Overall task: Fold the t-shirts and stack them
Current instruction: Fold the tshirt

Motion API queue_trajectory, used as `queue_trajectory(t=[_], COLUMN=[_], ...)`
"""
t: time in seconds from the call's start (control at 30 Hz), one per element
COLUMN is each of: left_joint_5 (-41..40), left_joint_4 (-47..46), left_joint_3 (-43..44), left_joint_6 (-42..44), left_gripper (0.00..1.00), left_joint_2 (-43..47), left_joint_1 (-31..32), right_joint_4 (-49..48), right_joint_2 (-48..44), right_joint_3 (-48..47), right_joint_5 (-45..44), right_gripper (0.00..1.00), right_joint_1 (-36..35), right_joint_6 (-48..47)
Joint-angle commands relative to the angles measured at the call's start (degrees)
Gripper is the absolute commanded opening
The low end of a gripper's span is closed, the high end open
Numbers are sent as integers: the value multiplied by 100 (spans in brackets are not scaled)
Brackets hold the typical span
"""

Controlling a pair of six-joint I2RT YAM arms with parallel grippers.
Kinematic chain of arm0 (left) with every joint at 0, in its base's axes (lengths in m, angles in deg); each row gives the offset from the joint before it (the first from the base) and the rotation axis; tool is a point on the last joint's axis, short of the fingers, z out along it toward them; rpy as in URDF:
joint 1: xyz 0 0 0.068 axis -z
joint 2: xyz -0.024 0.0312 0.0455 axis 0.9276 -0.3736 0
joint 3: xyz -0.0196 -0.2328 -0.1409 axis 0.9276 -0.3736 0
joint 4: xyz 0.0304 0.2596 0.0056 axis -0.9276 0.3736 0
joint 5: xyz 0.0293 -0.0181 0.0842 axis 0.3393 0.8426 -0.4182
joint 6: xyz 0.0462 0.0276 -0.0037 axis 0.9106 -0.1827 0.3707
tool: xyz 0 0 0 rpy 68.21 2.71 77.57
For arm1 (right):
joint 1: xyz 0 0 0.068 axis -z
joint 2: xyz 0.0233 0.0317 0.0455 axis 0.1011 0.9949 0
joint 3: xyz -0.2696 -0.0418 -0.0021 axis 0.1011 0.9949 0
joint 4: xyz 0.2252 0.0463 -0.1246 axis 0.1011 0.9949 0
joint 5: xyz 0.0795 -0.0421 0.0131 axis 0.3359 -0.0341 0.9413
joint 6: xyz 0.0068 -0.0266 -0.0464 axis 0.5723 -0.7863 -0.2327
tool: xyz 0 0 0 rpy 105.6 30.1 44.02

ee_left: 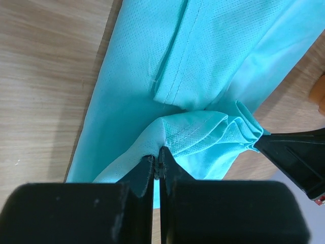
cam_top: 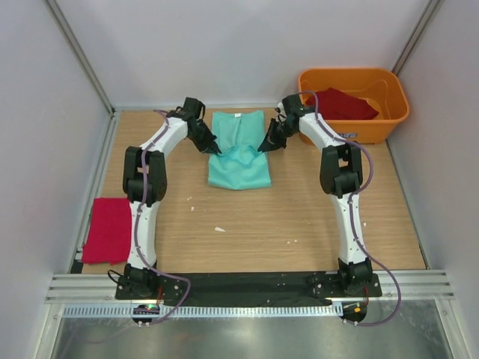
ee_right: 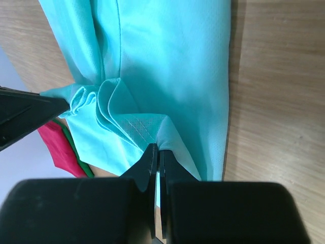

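A mint-green t-shirt (cam_top: 238,149) lies at the back middle of the table, its white neck label at the far end. My left gripper (cam_top: 215,149) is shut on a near corner of the cloth (ee_left: 203,61), pinching a bunched fold at its tips (ee_left: 157,152). My right gripper (cam_top: 262,147) is shut on the other corner (ee_right: 158,149), and the cloth (ee_right: 172,61) hangs pleated between the two. A deep red t-shirt (cam_top: 108,228) lies folded at the table's left edge. Another red t-shirt (cam_top: 340,103) sits crumpled in the tub.
The orange plastic tub (cam_top: 397,97) stands at the back right corner. Grey walls close in the table on three sides. A metal rail with both arm bases runs along the near edge. Small white crumbs dot the wood near the middle.
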Motion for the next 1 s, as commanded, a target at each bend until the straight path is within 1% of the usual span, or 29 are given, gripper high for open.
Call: queue_trajectory(t=[0.0,0.1,0.17,0.2,0.23,0.27,0.3,0.33,0.4,0.43,0.47,0.53,0.6,0.63,0.7,0.73,0.77,0.8,0.83,0.87,0.93,0.97], left_joint_5=[245,246,298,272,202,-33,-149,-272,-701,-860,-975,-1073,-881,-462,-20,182,550,666,798,886,791,782], left_joint_4=[-31,93,58,58,75,145,189,259,321,313,313,321,269,208,119,58,-134,-249,-354,-486,-531,-549], left_joint_3=[492,659,686,704,721,756,774,818,783,722,591,432,91,-68,-462,-596,-736,-920,-1157,-1264,-1352,-1344], left_joint_6=[152,223,214,249,293,336,389,538,688,793,846,1039,1189,1329,1391,1435,1488,1462,1436,1392,1409,1444], left_gripper=[2,2,13,18,22,29,32,38,43,55,59,59,60,56,52,46,42,38,30,26,21,19], left_joint_2=[-186,-353,-389,-398,-372,-328,-258,-83,207,348,654,902,1201,1280,1377,1404,1421,1439,1430,1404,1290,1255], left_joint_1=[-59,-77,-86,-94,-86,-94,-95,-95,-86,-77,-68,-59,2,28,169,230,361,415,459,503,512,503], right_joint_4=[14,-3,15,58,102,181,260,496,734,901,972,1043,912,833,640,386,253,17,-64,-169,-240,-249], right_joint_2=[81,143,161,170,161,152,135,108,38,-101,-199,-610,-945,-1077,-1420,-1473,-1491,-1465,-1422,-1395,-1272,-1194], right_joint_3=[-463,-490,-481,-472,-481,-542,-595,-665,-902,-929,-903,-728,-246,130,510,860,1020,1144,1302,1355,1304,1268], right_joint_5=[190,181,164,129,68,-107,-196,-327,-730,-863,-978,-1260,-1304,-1252,-1103,-754,-507,-182,238,347,505,593], right_gripper=[1,2,2,8,17,26,38,43,49,50,50,52,53,53,53,53,51,45,40,31,21,9], right_joint_1=[66,92,110,136,145,154,162,162,162,171,154,110,-13,-48,-206,-268,-338,-399,-444,-487,-689,-742], right_joint_6=[74,48,22,-57,-119,-189,-285,-495,-699,-760,-848,-927,-963,-954,-884,-832,-762,-604,-516,-454,-453,-445])
